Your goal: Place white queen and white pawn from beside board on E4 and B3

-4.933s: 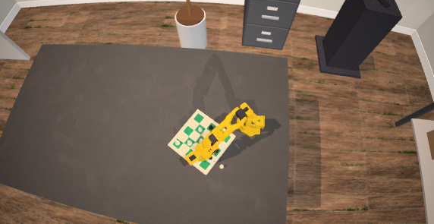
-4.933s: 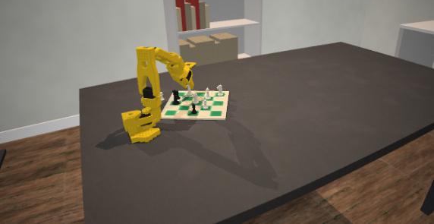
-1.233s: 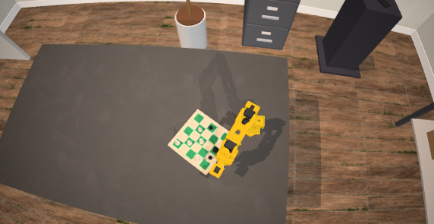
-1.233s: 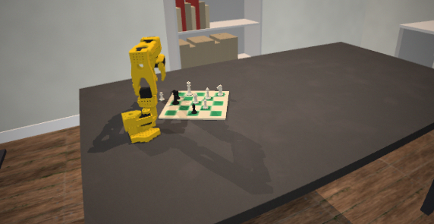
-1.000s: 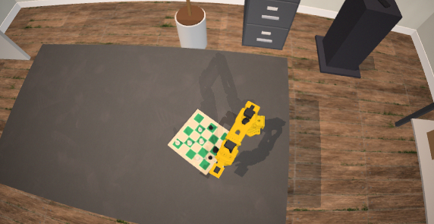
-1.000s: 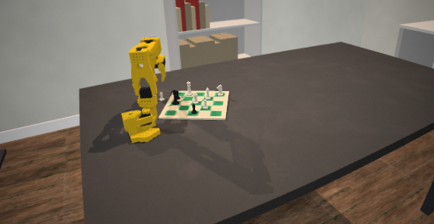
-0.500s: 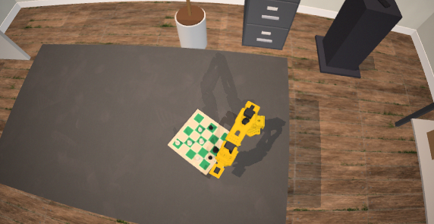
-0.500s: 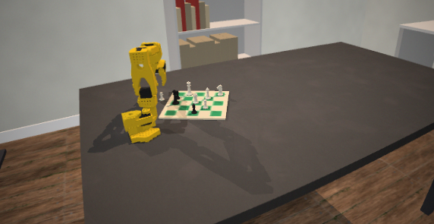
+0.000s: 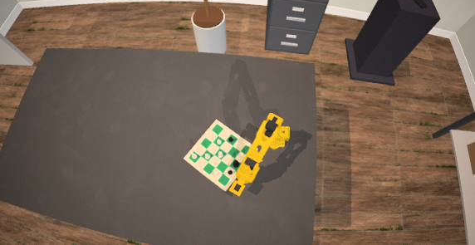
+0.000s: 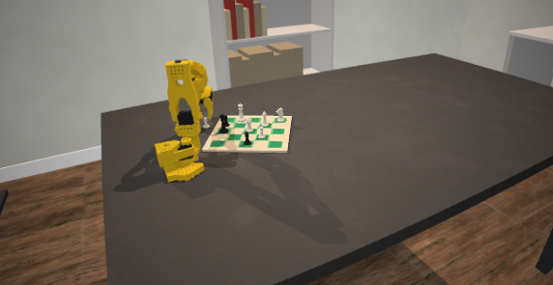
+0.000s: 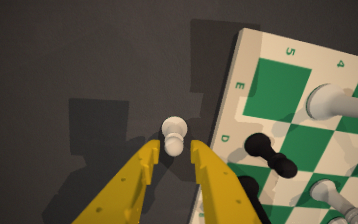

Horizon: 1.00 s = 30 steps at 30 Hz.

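- The board (image 11: 300,125) is carrying several white and black pieces; whether the white queen already stands on E4 cannot be told.
- The gripper (image 11: 174,152) is hanging beside the board's lettered edge, fingers set narrowly apart, gripping nothing.
- The white pawn (image 11: 173,135) is standing upright off the board near D, just ahead of the fingertips; B3 is waiting.

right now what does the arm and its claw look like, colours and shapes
The arm is bright yellow blocky plastic with rows of small dots on its panels and black motor blocks set in the joints, on a chunky yellow base. The claw has two long, tapering yellow fingers with notched, toothed inner edges. No cables or lettering show.
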{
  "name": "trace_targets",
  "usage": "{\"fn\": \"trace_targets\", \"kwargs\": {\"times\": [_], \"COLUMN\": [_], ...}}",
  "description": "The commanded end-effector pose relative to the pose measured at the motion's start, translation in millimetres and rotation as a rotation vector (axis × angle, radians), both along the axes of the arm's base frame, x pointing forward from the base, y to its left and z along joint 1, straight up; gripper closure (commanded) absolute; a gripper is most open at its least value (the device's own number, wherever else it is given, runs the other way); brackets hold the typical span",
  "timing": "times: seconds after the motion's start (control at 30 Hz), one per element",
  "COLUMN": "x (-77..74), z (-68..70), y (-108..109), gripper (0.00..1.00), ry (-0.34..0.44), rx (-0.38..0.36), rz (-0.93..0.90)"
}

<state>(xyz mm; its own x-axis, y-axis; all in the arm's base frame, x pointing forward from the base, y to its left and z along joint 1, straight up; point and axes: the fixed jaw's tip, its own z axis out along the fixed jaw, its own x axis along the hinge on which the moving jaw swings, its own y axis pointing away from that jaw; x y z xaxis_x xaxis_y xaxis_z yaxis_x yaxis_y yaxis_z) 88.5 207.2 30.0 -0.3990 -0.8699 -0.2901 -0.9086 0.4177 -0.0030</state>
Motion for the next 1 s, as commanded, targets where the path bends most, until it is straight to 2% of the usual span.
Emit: {"fn": "trace_targets", "kwargs": {"times": [0.0,0.2,0.97], "x": [-2.5,-2.5,-3.8], "z": [-9.3,-15.2,-22.3], "y": [0.0,0.1,-2.9], "gripper": [0.91,0.91,0.91], "ry": [0.006,0.006,0.006], "rx": [-0.006,-0.006,-0.006], "rz": [0.004,0.004,0.004]}}
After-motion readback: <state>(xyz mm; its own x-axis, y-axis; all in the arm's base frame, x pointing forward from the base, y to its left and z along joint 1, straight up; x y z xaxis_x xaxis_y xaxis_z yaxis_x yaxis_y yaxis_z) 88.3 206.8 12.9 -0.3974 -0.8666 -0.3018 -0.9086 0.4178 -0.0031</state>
